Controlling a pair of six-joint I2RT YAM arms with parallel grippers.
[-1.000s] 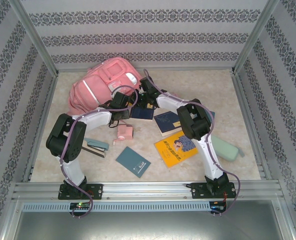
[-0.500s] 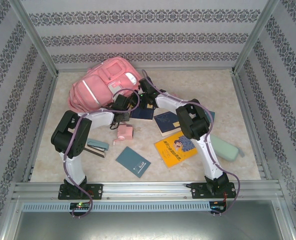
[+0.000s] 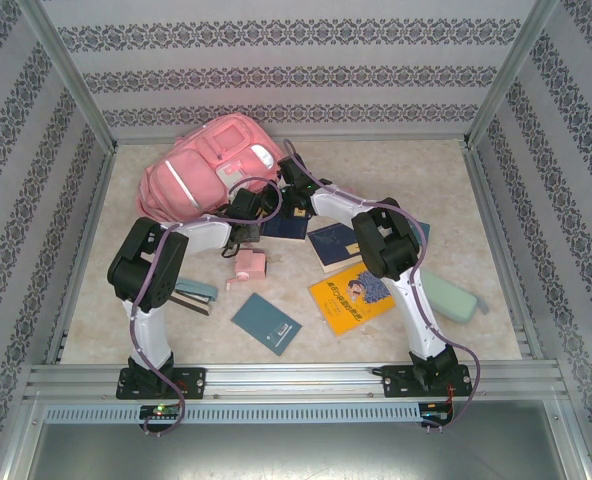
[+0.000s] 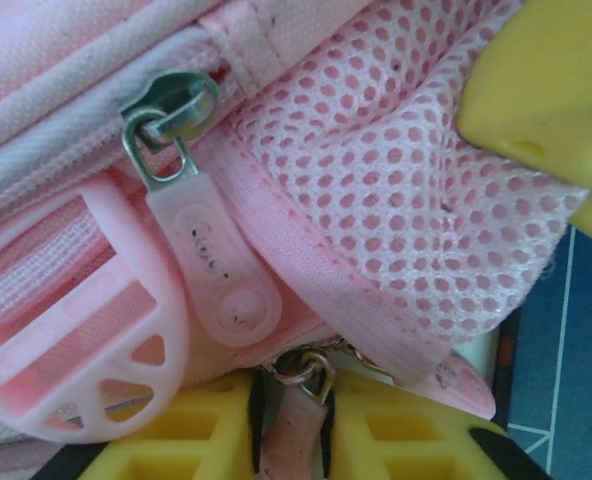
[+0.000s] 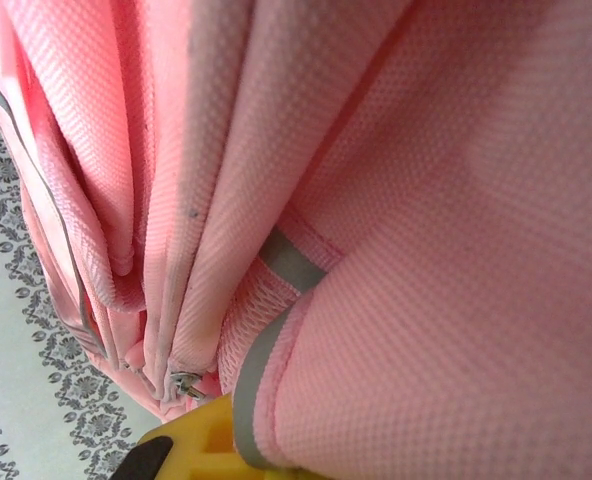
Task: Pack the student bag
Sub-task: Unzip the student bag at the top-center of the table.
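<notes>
The bag [image 3: 206, 170] lies on its side at the far left of the table, and both grippers are at its near edge, close beside each other.

The left gripper [image 4: 294, 445] has its jaws drawn narrow around a small pink tab [image 4: 296, 425], which hangs from a ring straight into the gap between them. Only thin dark slits show on each side of the tab, so I cannot tell whether the jaws already press it. I think this tab is taken in order to pull the zip and open the bag. Just above the jaws, a little to their left, there is a second slider [image 4: 171, 108] with a longer tab [image 4: 221, 275]; nothing touches it.

The right gripper [image 3: 287, 181] is closed. Folds of pink cloth run down into its jaws, and the mesh [image 4: 406, 180], up and to the right of the left jaws, is bunched toward a yellow finger there. So it seems to pinch the bag, probably to hold it steady against the pull on the zip.

The yellow book [image 3: 351, 297] and most of the other things lie nearer the arm bases than the jaws, not yet packed. By my judgement the task is at its beginning.
</notes>
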